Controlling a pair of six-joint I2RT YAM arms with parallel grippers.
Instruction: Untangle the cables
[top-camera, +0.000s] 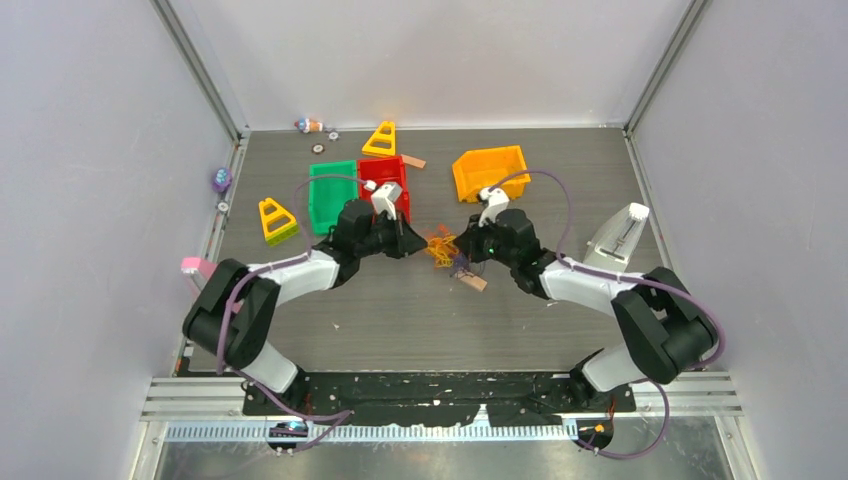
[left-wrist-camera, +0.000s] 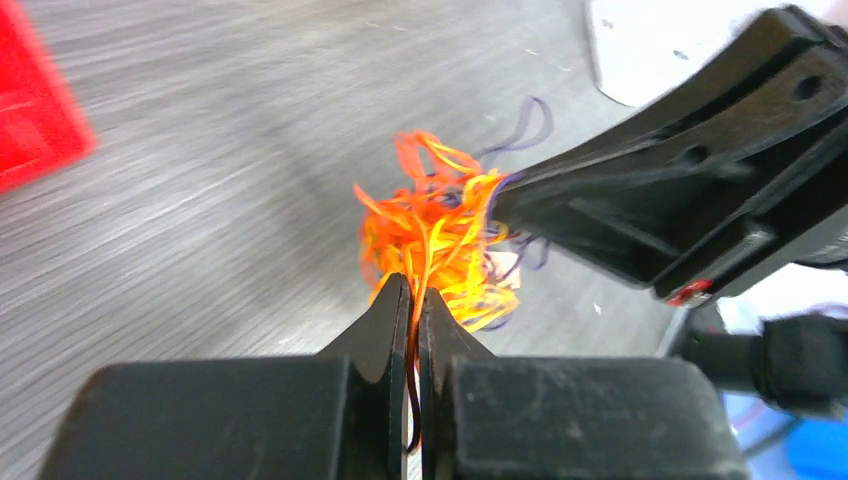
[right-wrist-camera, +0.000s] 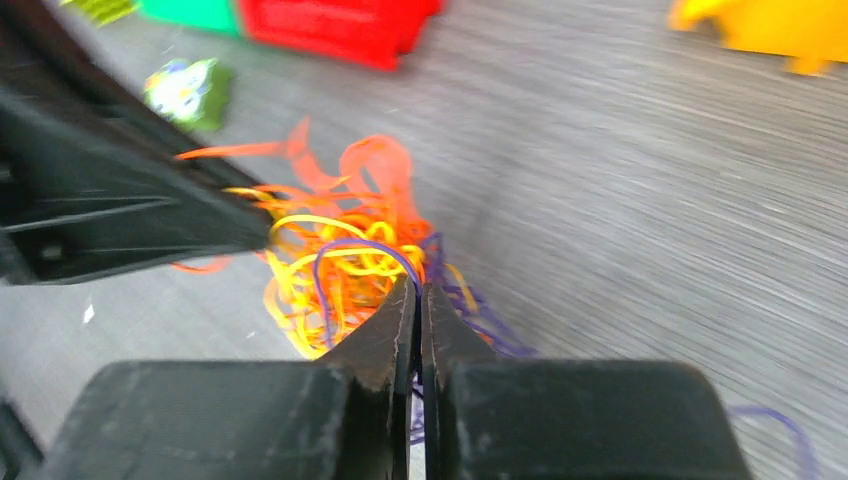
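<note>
Right, both arms are in at the middle of the desk (top-camera: 400, 310), and the cables (top-camera: 441, 247) sit between them as one tight clump of orange and yellow loops with dark purple strands mixed in. Left claw (left-wrist-camera: 412, 290) reaches the clump from its 9 o'clock side, fingers pressed together and pinching orange and yellow strands at the very tips, with a dark strand running down the slit between them. Right claw (right-wrist-camera: 418, 290) comes in from 3 o'clock, fingers also pressed together, and a purple loop arches straight into its tips, so it is nipping the clump too. From the left wrist the clump looks lifted off the surface, strung between the two tips, with loose purple loops hanging off its 3 o'clock edge. Beyond the clump, a red bin (top-camera: 385, 180) at 11 o'clock with a green bin (top-camera: 333, 195) touching its far side, an orange bin (top-camera: 488, 170) at 1 o'clock, and a small tan block (top-camera: 472, 282) on the desk at 5 o'clock, just beside the right claw
</note>
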